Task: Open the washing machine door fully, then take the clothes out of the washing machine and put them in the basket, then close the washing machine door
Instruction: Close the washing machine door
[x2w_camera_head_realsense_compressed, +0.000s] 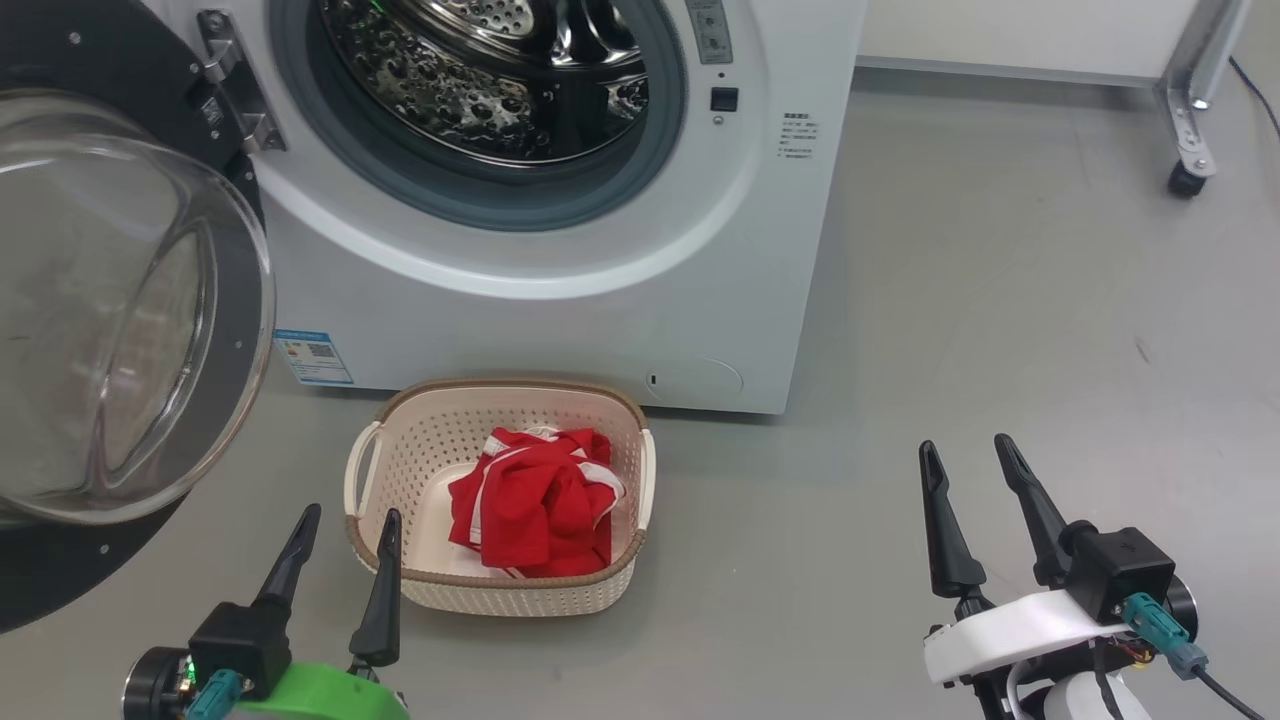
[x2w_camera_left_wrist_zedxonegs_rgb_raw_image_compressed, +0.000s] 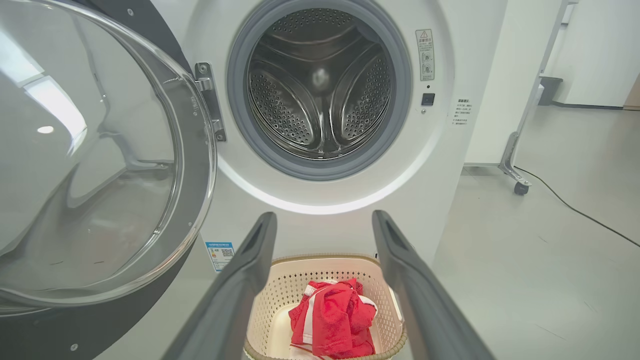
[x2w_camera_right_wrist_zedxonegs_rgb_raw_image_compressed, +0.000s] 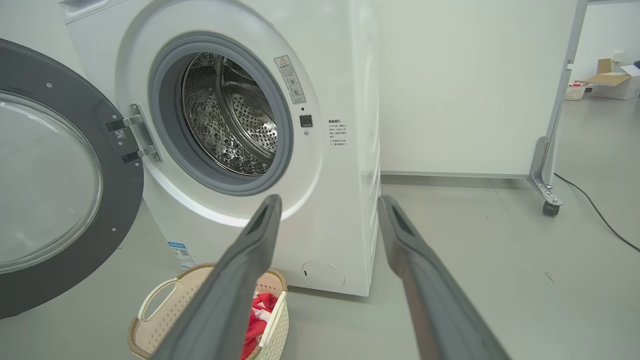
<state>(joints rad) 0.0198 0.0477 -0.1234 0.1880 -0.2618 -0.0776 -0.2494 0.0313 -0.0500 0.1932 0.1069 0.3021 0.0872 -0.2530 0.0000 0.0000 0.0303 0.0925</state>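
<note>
The white washing machine (x2w_camera_head_realsense_compressed: 560, 290) stands with its steel drum (x2w_camera_left_wrist_zedxonegs_rgb_raw_image_compressed: 320, 90) bare inside. Its door (x2w_camera_head_realsense_compressed: 110, 320) hangs swung wide to the left, glass bowl bulging outward; the same door (x2w_camera_right_wrist_zedxonegs_rgb_raw_image_compressed: 50, 185) shows in the right wrist view. The red and white clothes (x2w_camera_head_realsense_compressed: 535, 500) lie bunched in the cream basket (x2w_camera_head_realsense_compressed: 430, 440) on the floor before the machine. My left gripper (x2w_camera_head_realsense_compressed: 350, 522) is open, hovering at the basket's near left rim, holding nothing. My right gripper (x2w_camera_head_realsense_compressed: 970, 450) is open over bare floor, well right of the basket.
Grey floor (x2w_camera_head_realsense_compressed: 1000, 330) spreads to the right of the machine. A metal frame leg on a caster (x2w_camera_head_realsense_compressed: 1188, 170) stands at the back right, and a black cable (x2w_camera_right_wrist_zedxonegs_rgb_raw_image_compressed: 595, 215) runs across the floor near it. A white wall panel (x2w_camera_right_wrist_zedxonegs_rgb_raw_image_compressed: 465, 85) lies behind.
</note>
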